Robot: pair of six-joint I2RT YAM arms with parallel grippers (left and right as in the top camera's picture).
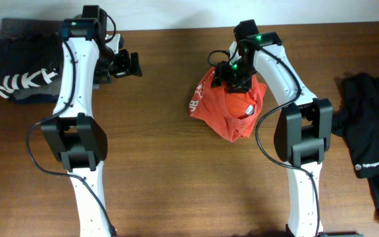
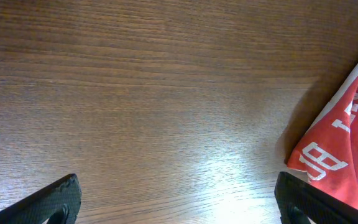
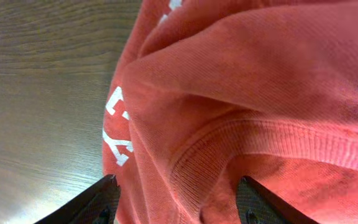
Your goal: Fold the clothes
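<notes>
At mid-table, right of centre, the crumpled red shirt [image 1: 232, 117] lies under my right gripper [image 1: 235, 76], jaws straddling a fold, tips cut off, grip undeterminable, while my left gripper [image 1: 129, 64] hangs spread wide over the table [image 1: 170, 164].

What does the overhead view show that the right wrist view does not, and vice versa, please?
Only overhead: the whole crumpled red-orange shirt with its white neck label, both arms, the open left end effector, a dark garment at far left and a black garment at right. Only right wrist: the ribbed collar seam close up, with fabric between the fingers of the right end effector; whether they pinch it is unclear. Both: the shirt's white lettering and the wooden table.
</notes>
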